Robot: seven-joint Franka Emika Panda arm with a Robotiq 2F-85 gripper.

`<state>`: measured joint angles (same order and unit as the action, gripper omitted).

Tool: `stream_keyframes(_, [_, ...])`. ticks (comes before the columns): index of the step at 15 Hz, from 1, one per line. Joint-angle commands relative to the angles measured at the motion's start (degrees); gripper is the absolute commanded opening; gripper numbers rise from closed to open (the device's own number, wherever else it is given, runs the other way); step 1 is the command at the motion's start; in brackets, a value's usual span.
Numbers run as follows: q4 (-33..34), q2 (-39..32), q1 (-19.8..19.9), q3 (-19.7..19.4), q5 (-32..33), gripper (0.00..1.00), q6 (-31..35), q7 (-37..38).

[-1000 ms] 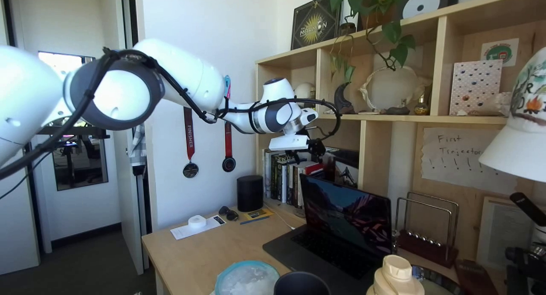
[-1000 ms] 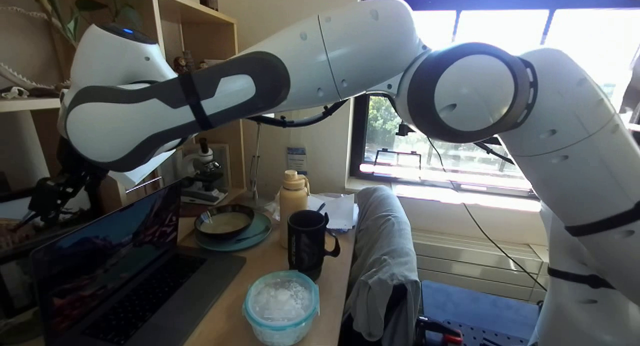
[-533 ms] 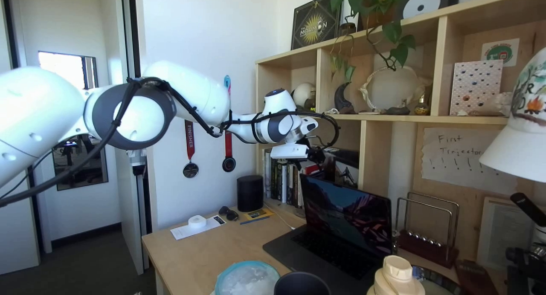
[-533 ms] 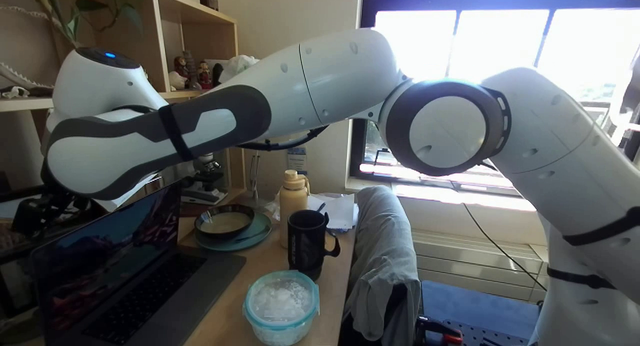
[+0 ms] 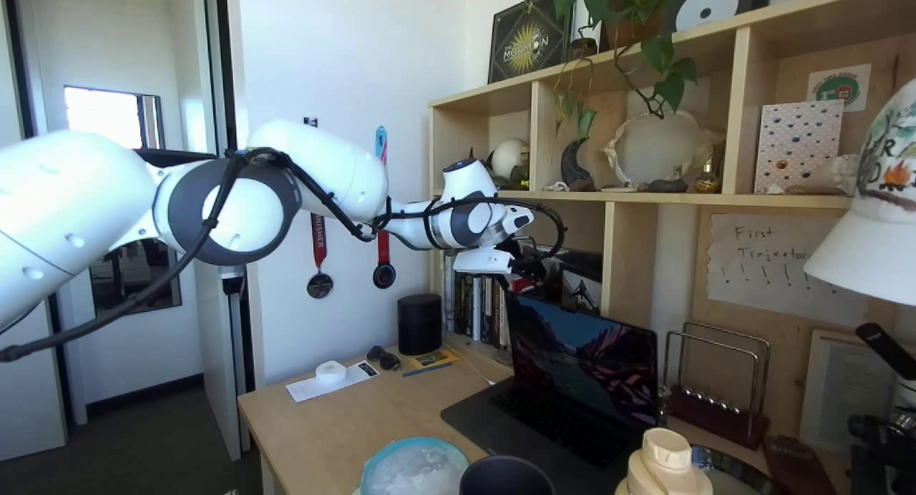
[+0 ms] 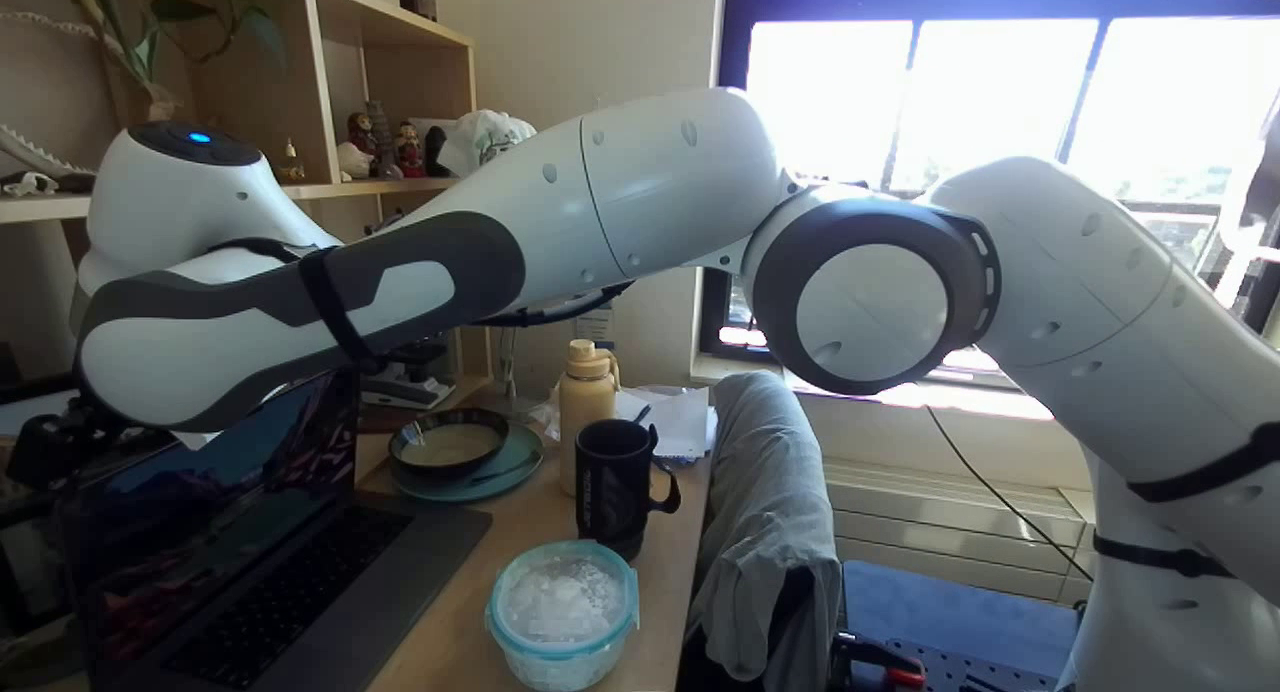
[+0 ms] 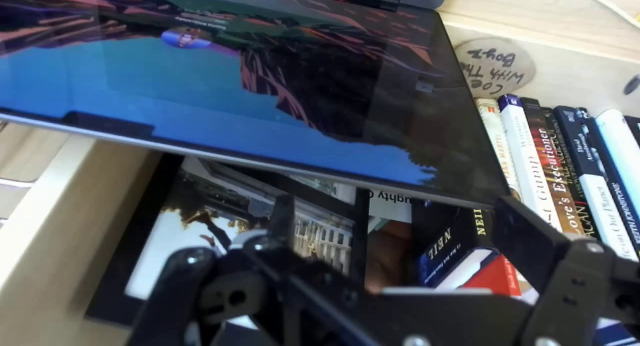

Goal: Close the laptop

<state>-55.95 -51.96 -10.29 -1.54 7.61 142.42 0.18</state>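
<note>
White stuff (image 6: 563, 597) is held in a clear, round plastic tub (image 6: 560, 667); the white arm (image 6: 660, 192) is stretched out, black gripper (image 7: 394, 206) spread near a thin, dark laptop (image 5: 581, 363).

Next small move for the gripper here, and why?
I'd lower the gripper slightly behind the laptop lid, probably setting up a push towards the keyboard. The lid stands open, and in the wrist view the spread fingers are just past its top edge, on the side away from the keyboard. Whether they touch it, I can't tell.
</note>
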Motion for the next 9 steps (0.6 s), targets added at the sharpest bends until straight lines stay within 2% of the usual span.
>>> stream_keyframes(1, [3.66,-2.16,-1.21,-1.92,0.87,1.0,-2.09,4.62])
stream_keyframes(9, [7.27,-3.59,-1.15,-1.86,-0.42,1.0,-3.18,9.26])
